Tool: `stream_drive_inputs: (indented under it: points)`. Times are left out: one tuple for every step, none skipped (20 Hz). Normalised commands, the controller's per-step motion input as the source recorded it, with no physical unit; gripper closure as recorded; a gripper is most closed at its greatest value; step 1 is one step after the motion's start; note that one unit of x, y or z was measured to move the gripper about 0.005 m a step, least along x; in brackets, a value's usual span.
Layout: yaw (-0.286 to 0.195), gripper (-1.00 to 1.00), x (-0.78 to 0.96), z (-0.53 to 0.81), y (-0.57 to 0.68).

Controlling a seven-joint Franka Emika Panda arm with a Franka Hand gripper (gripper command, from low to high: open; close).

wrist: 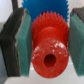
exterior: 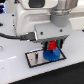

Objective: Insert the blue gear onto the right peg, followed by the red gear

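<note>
No readable writing anywhere. Gripper (wrist: 45, 37) pinching red gear (wrist: 48, 47) between teal pads (wrist: 24, 42), directly over blue gear (exterior: 51, 55) (seated on plate's right part); plate's black-bordered edges clear around.

Not much room around the hand (wrist: 46, 35) here. In the wrist view the red gear (wrist: 48, 44) fills the whole gap between the two pads (wrist: 21, 40), touching both, so nothing else fits in there. The blue gear (exterior: 51, 54) sits right below it on the white plate (exterior: 35, 58), blocking the way down. The white surface (exterior: 15, 70) toward the exterior view's left and near the camera looks open.
</note>
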Motion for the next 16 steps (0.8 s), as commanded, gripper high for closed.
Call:
stream_drive_inputs:
  points:
    - [0.000,1.00,0.16,0.26,0.01]
    - [0.000,1.00,0.12,0.09,0.01]
    - [0.000,1.00,0.12,0.23,0.00]
    - [0.000,1.00,0.12,0.25,0.00]
    - [0.000,1.00,0.09,0.31,0.00]
    - [0.000,1.00,0.13,0.31,-0.01]
    - [0.000,1.00,0.13,0.24,0.00]
    - [0.000,1.00,0.15,0.17,0.00]
    - [0.000,1.00,0.07,-0.01,0.00]
    - [0.000,1.00,0.24,0.00,-0.03]
    - [0.000,1.00,0.50,0.14,0.00]
    - [0.000,1.00,0.60,0.27,0.00]
    - [0.000,1.00,0.63,0.33,0.00]
    - [0.000,1.00,0.68,0.35,0.00]
    - [0.000,1.00,0.69,0.37,0.01]
    - [0.000,1.00,0.66,0.32,0.00]
